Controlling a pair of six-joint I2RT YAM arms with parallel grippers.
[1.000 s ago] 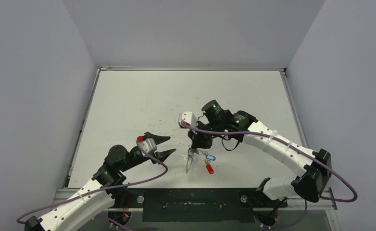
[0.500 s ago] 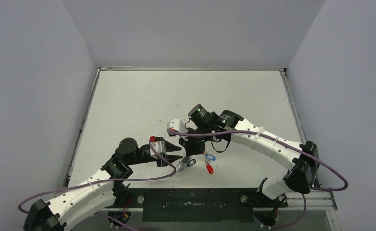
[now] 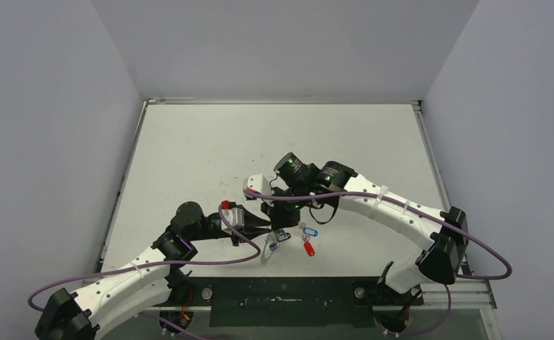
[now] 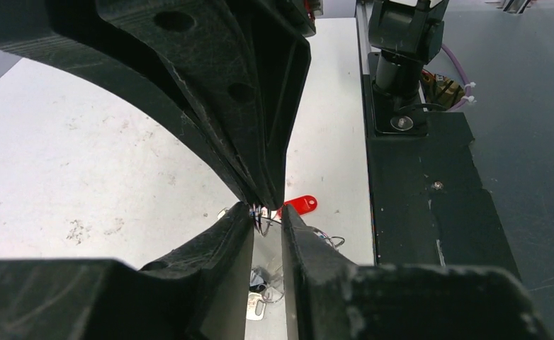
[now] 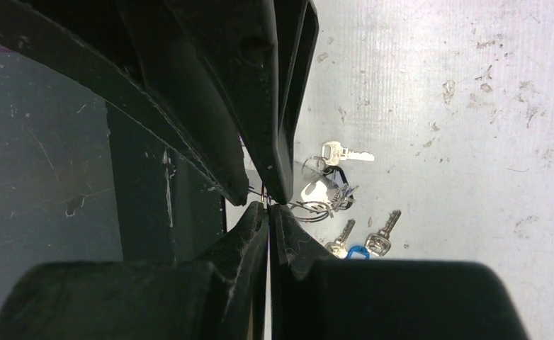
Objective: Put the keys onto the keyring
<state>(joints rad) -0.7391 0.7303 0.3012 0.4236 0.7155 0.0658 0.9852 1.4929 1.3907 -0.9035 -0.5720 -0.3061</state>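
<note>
Right wrist view: my right fingers (image 5: pixel 260 221) are clenched on the thin wire of the keyring (image 4: pixel 263 212). I judge they are holding it clear of the worktop (image 5: pixel 437 85) so that a key can be fed on. Just beside that pinch, my left fingers (image 4: pixel 239 228) straddle the keyring with a narrow gap between them; whether they touch it I cannot tell. Beyond the keyring the keys (image 5: pixel 382 241) lie on the worktop, the blue tag (image 5: pixel 357 251) near, the red tag (image 4: pixel 299 205) just past.
</note>
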